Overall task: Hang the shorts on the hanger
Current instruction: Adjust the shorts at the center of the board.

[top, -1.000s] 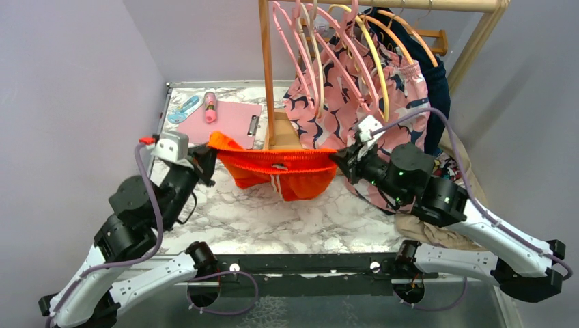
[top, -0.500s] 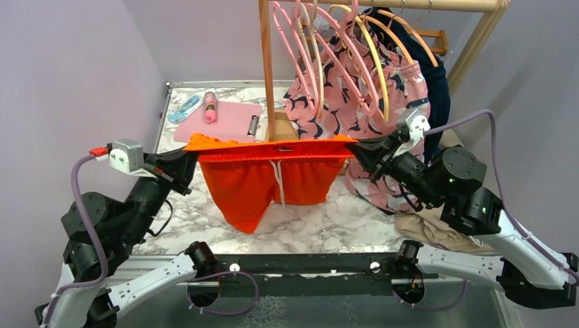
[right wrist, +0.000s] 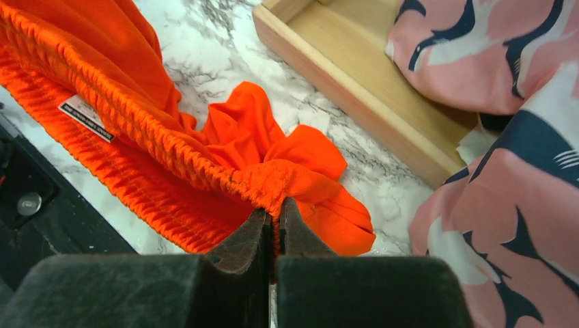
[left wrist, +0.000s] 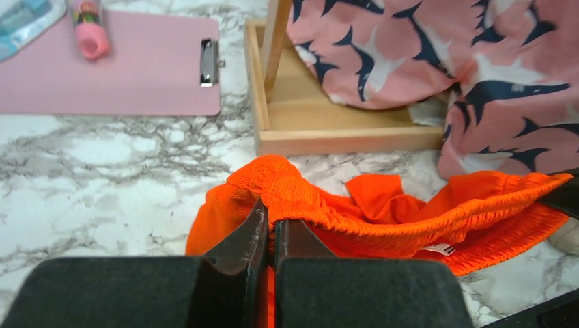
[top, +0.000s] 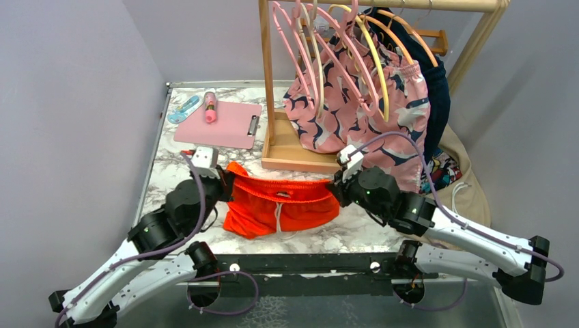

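Observation:
The orange-red shorts (top: 283, 205) hang from my grippers above the marble table in front of the rack, white drawstring showing. My left gripper (top: 229, 183) is shut on the left end of the waistband, seen close in the left wrist view (left wrist: 272, 215) on the shorts (left wrist: 382, 212). My right gripper (top: 336, 186) is shut on the right end, seen in the right wrist view (right wrist: 275, 212) on the shorts (right wrist: 136, 116). The pale-yellow hanger (top: 379, 75) hangs on the rack rail at the back, among other hangers, well above the shorts.
The wooden rack's base (top: 293, 160) and post (top: 266, 68) stand just behind the shorts. Pink shark-pattern shorts (top: 355, 116) hang by my right gripper. Pink hangers (top: 300, 48), a pink clipboard (top: 218, 123) with a pink tube (top: 210, 106), and a beige garment (top: 471, 191) are around.
Both grippers have come down and nearer each other. The shorts, held up stretched and hanging half a second ago, now hang lower over the table.

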### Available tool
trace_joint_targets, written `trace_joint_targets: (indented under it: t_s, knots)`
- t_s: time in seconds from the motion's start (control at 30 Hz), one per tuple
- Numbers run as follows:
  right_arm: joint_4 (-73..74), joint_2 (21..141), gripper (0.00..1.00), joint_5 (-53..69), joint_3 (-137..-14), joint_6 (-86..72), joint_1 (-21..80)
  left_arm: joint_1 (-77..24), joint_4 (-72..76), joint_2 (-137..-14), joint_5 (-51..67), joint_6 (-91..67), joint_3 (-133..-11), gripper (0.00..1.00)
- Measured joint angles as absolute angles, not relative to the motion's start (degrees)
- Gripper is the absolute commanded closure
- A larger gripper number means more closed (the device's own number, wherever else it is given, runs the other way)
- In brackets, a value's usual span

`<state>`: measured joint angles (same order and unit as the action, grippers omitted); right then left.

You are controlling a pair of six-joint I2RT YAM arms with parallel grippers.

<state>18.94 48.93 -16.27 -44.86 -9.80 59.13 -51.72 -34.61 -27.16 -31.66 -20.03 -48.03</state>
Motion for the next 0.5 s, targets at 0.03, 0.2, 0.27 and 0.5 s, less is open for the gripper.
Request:
trace_joint_targets:
  t_s: [0.03,0.2,0.27,0.5]
  knots:
    - [18.65,49.45,0.99,-16.64,-44.18,-10.92,59.13,-51.72,-34.54,-27.64,-32.23,-20.88,-47.03,1.00]
    - [15.07,52.95,0.99,-18.96,-40.60,-15.86,59.13,-51.68,-32.84,-31.88,-34.04,-24.73,-41.25,1.00]
    - [13.74,54.83,0.99,-19.46,-39.42,-17.61,59.13,-51.48,-31.46,-34.24,-34.04,-25.98,-38.30,1.00]
    - [11.66,63.20,0.99,-22.68,-37.63,-22.74,59.13,-51.03,-29.23,-43.75,-33.89,-29.50,-35.64,1.00]
